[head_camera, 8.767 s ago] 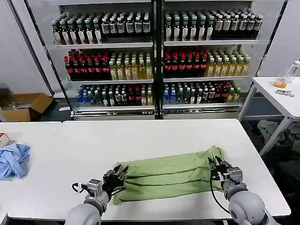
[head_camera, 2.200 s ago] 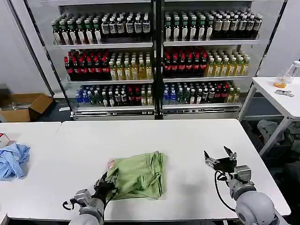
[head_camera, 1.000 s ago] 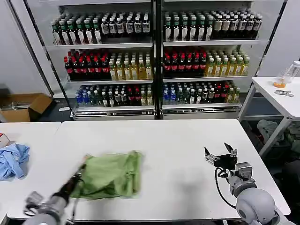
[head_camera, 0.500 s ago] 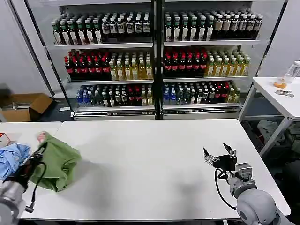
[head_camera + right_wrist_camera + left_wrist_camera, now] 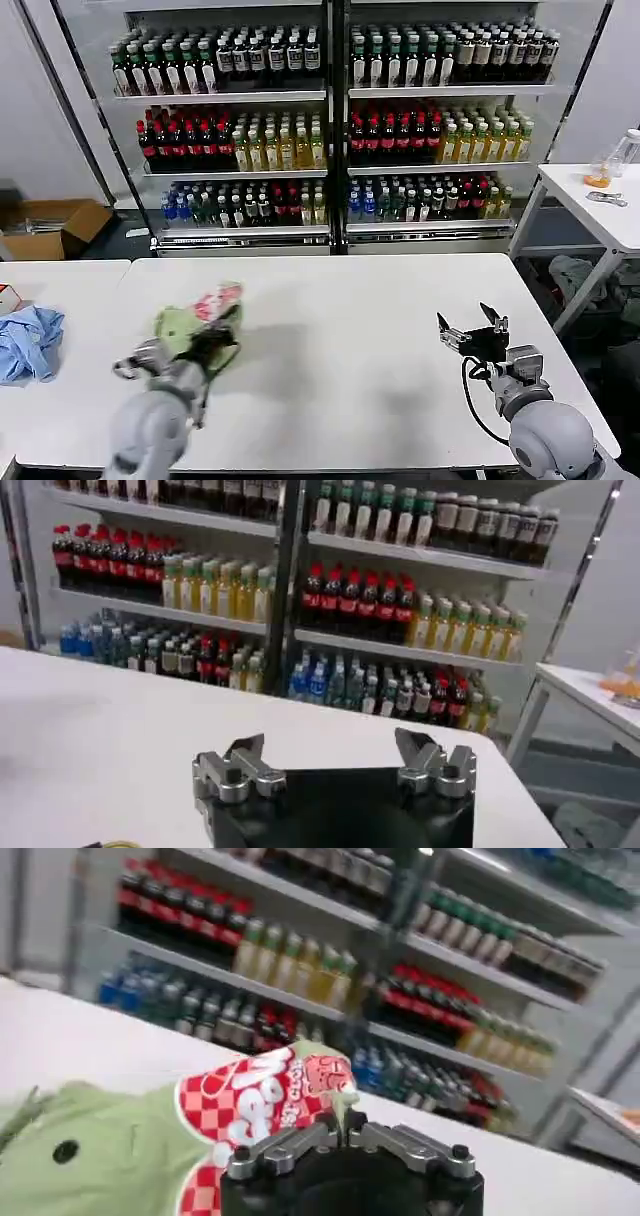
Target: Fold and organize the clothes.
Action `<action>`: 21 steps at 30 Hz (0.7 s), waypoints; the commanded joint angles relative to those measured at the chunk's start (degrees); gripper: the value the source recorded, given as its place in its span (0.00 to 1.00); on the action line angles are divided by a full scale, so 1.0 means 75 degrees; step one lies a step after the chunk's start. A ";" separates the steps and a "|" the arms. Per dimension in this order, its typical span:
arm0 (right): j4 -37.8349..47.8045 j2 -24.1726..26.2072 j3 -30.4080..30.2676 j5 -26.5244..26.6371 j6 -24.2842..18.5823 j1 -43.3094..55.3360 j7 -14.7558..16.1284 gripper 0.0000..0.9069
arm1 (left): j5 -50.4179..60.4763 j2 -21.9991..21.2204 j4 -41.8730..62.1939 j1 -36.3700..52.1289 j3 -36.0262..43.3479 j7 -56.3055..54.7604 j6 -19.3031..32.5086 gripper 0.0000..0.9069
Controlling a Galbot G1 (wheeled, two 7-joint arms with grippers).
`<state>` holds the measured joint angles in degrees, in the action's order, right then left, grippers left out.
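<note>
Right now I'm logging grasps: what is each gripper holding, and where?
The left gripper is shut on the T-shirt, pinching a bunched edge beside its red checked print. The right gripper is open, holding nothing.

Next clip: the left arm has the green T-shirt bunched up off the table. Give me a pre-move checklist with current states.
1. Left gripper shut on the T-shirt: ok.
2. T-shirt neatly folded: not ok, it is bunched, with the red checked print showing.
3. T-shirt lifted off the white table: cannot tell.
4. Right gripper open and holding nothing, over the table's right side: ok.
5. Blue cloth on the left table apart from the T-shirt: ok.
</note>
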<state>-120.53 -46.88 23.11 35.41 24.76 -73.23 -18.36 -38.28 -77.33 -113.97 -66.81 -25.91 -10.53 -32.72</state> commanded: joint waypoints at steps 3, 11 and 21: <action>0.0102 -0.0003 -0.0065 0.0027 -0.0013 0.0108 0.0012 1.00 | 0.1782 -0.1603 0.2168 0.1557 0.2551 -0.0343 0.0192 0.03; 0.0114 -0.0024 -0.0086 0.0041 -0.0093 0.0125 0.0155 1.00 | 0.1901 -0.1912 0.2396 0.1536 0.3010 0.0367 0.1215 1.00; 0.0104 -0.0274 -0.0708 0.0721 -0.0550 0.0605 0.0412 1.00 | 0.1852 -0.1397 0.1060 0.0597 0.2567 0.0344 0.2479 1.00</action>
<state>-120.04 -47.81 21.22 36.71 22.92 -71.37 -16.29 -26.51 -88.78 -100.38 -57.98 -6.42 -9.59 -23.01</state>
